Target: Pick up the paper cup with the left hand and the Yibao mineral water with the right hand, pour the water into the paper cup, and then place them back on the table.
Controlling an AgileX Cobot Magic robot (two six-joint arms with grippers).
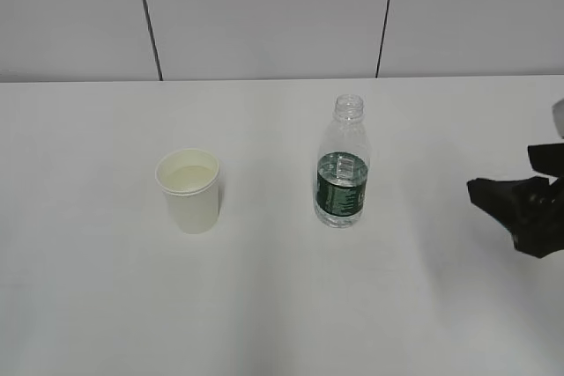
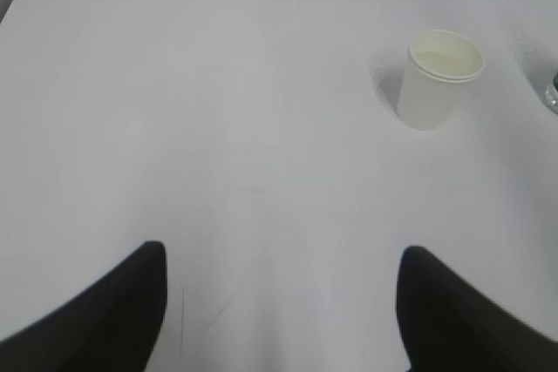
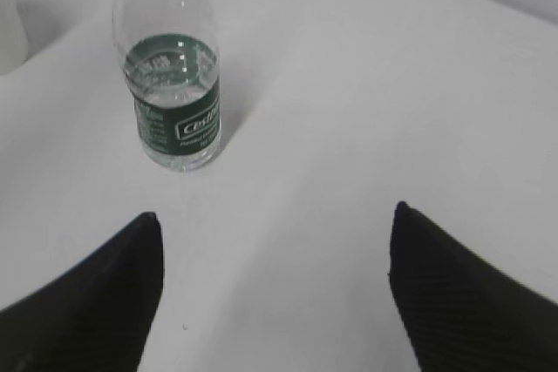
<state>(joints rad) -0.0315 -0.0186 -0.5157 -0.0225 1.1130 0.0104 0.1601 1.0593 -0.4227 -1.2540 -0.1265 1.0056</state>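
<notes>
A cream paper cup (image 1: 189, 189) stands upright on the white table (image 1: 282, 305), left of centre. In the left wrist view the paper cup (image 2: 438, 78) is far ahead to the right. The uncapped Yibao mineral water bottle (image 1: 343, 165) stands upright right of centre, water up to its green label. From the right wrist the bottle (image 3: 170, 76) is ahead to the left. My left gripper (image 2: 279, 254) is open over bare table and is out of the exterior view. My right gripper (image 3: 275, 215) is open with nothing between its fingers; its black fingers (image 1: 511, 200) show at the right edge.
A grey panelled wall (image 1: 264, 15) runs behind the table's far edge. The bottle's edge (image 2: 552, 93) peeks in at the right side of the left wrist view. A sliver of the cup (image 3: 10, 15) shows at the left edge of the right wrist view.
</notes>
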